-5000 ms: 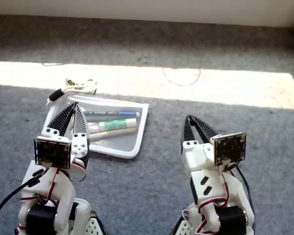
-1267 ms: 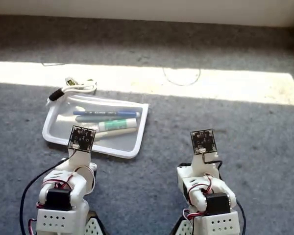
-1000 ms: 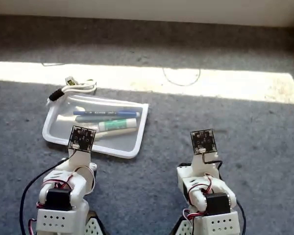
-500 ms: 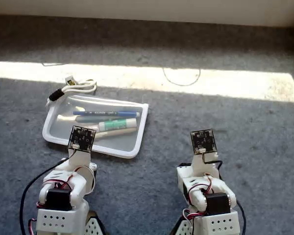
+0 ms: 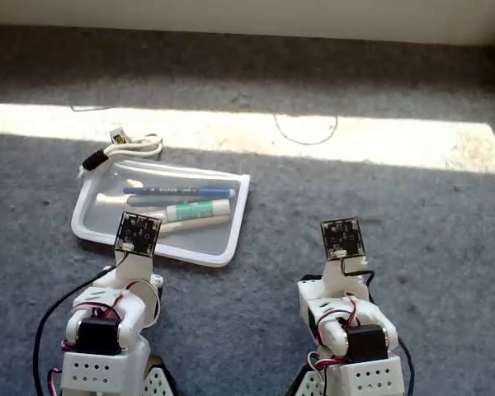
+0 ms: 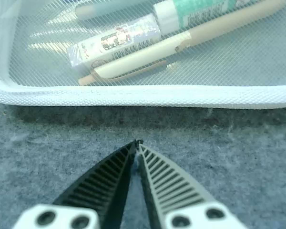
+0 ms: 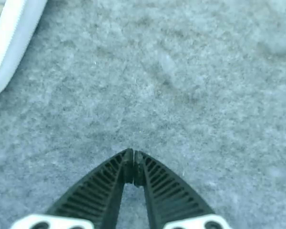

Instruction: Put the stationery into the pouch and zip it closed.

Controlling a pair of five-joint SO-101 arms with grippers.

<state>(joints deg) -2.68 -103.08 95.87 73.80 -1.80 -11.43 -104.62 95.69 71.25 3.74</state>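
Observation:
A clear mesh pouch (image 5: 161, 216) with a white border lies flat on the grey carpet at the left. Inside it lie a blue pen (image 5: 177, 191), a green and white glue stick (image 5: 196, 209) and a beige pen (image 5: 190, 223). Its white pull cord (image 5: 120, 150) lies at the far left corner. The left arm (image 5: 115, 305) is folded back just in front of the pouch; my left gripper (image 6: 137, 143) is shut, hovering over carpet just short of the pouch's near border (image 6: 143, 95). The right arm (image 5: 346, 313) is folded back too, and my right gripper (image 7: 129, 167) is shut over bare carpet.
A strip of sunlight crosses the carpet beyond the pouch, with a thin thread loop (image 5: 307, 130) lying in it. A pale wall edge runs along the far side. The pouch's corner (image 7: 9, 43) shows at the edge of the right wrist view.
Since five seconds ago both arms have drawn back from over the pouch and carpet into a folded pose. Over the last second nothing has moved.

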